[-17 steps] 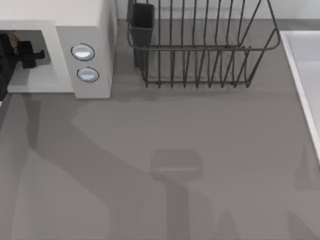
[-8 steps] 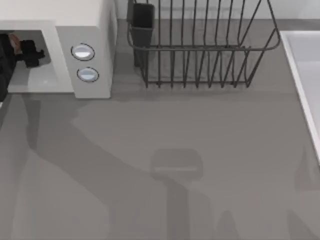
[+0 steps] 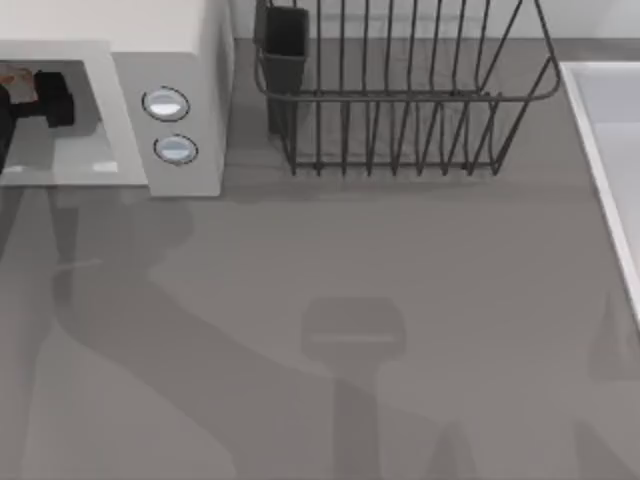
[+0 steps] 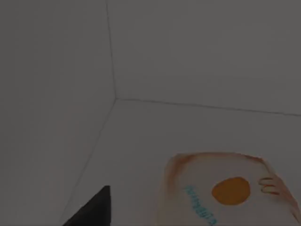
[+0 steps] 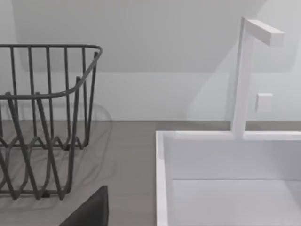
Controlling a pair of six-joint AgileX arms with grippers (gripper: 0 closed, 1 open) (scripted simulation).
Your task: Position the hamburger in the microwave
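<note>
My left gripper (image 3: pixel 40 92) is inside the microwave (image 3: pixel 170 45) cavity at the table's far left, black fingers reaching in from the left edge; the hamburger (image 3: pixel 17 78) sits right at my fingertips, a tan-orange bit showing just beyond them against the cavity's back; I cannot tell whether my fingers are pinching it or spread, the contact is hidden; left wrist view looks into the grey cavity corner, with the hamburger (image 4: pixel 225 190) close below the camera as a pale slab with browned edges, an orange spot and teal lettering, resting on the cavity floor or just over it, cannot tell which; one dark finger (image 4: pixel 91 209) of mine pokes in beside it, apart from it; two round silvery-blue buttons (image 3: pixel 166 104) sit on the microwave's side panel, off to my gripper's right; black wire dish rack (image 3: pixel 400 90) further right, well apart; white sink (image 3: pixel 610 150) at the table's right edge; right wrist view faces the dish rack (image 5: pixel 42 122) and the sink (image 5: pixel 225 160) with its white faucet (image 5: pixel 247 75); a dark fingertip (image 5: pixel 91 212) of my right arm shows low in that view, state unclear.
</note>
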